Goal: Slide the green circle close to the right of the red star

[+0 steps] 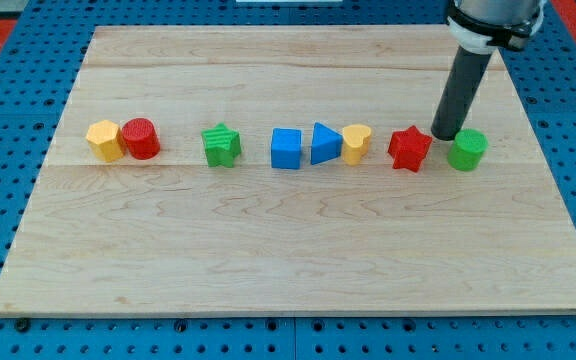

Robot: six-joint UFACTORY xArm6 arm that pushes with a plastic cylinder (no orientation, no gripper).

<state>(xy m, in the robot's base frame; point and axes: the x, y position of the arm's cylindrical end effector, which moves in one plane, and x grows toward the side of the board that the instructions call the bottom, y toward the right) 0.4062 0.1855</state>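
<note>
- Pale wooden board (298,250) sitting on a blue pegboard surface (8,60), with all the blocks strung out in one rough row across the middle.
- From the left: a yellow hexagon (105,140) touching a red circle (140,138), then a green star (221,145) on its own.
- Middle bunch: blue cube (286,148), blue triangle (325,143) and a yellow heart (356,143), with the triangle and heart pretty much touching.
- The red star (409,148) comes next, and the green circle (466,149) sits just to its right (small gap, not touching).
- The arm's dark rod comes down from the far right; the tip (443,134) lands just behind the gap between the red star and green circle, right by the circle's far-left edge.
- No fingers on this rig, only the rod, so nothing is grasped.
</note>
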